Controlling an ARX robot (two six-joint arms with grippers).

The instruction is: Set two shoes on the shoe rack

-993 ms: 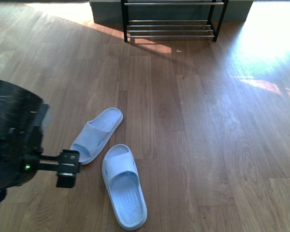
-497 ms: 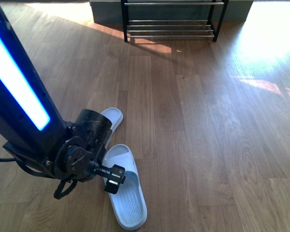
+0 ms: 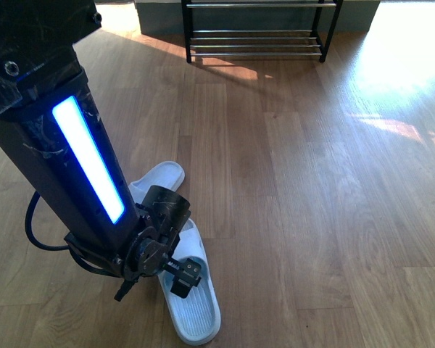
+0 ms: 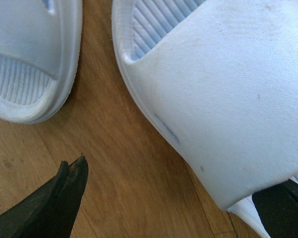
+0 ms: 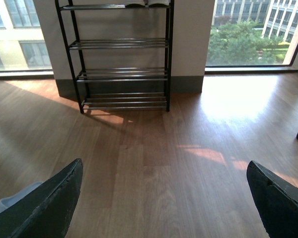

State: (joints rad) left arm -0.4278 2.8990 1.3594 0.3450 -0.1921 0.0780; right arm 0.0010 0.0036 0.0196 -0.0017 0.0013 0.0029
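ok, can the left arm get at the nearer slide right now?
Probably yes. The left gripper hangs open right over the nearer slide, with its fingers either side of the strap. Nothing lies between them, and the other slide sits apart beside it.

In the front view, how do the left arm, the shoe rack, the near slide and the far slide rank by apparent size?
1. left arm, enlarged by nearness
2. shoe rack, far away and cropped
3. near slide, partly covered
4. far slide, mostly hidden by the arm
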